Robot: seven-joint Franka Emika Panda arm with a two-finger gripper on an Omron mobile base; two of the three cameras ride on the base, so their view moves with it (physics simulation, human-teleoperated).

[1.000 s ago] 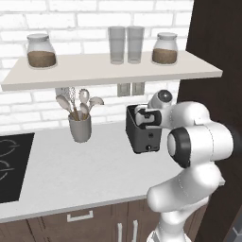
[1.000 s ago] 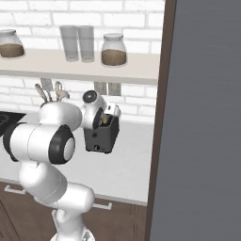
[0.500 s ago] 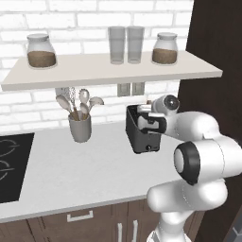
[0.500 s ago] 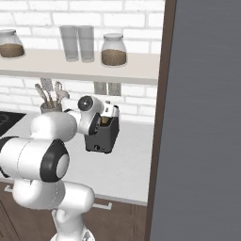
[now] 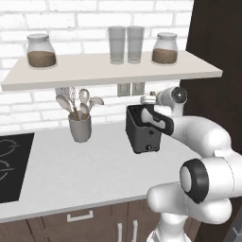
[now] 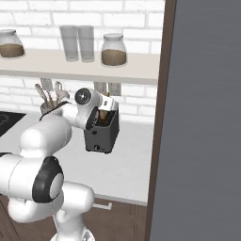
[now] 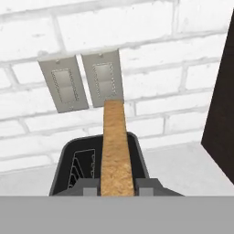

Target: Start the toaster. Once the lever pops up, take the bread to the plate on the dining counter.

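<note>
Toaster (image 5: 144, 131) taken as landmark: dark grey box standing on the pale worktop (image 5: 85, 170), close to the white brick wall (image 5: 94, 14) and near the dark tall panel (image 5: 212, 42) on the right of the left base view. Its small black knob (image 5: 148, 148) sits low on the front face. Gripper (image 7: 118, 185) is positioned directly above the toaster's top, with the white arm (image 5: 203, 137) bent over the toaster from the front. In the hand view the two fingertips (image 7: 90, 185) stand one on each side of the bread (image 7: 116, 151), pressed against its faces, so the jaws are closed on the slice. The bread stands upright on edge, its lower part at the toaster's slot opening and its upper edge rising well above the toaster, in line with the two wall outlets (image 7: 82, 82) behind it. In the right base view a sliver of tan bread (image 6: 102, 114) shows at the top of the toaster, just beside the hand. To the left of the toaster, well apart on the same worktop, is a grey utensil holder (image 5: 79, 126) with spoons. Farther left is the black hob (image 5: 12, 165). Above the toaster hangs a shelf (image 5: 108, 70) carrying two jars (image 5: 41, 50) and two glasses (image 5: 125, 44).
</note>
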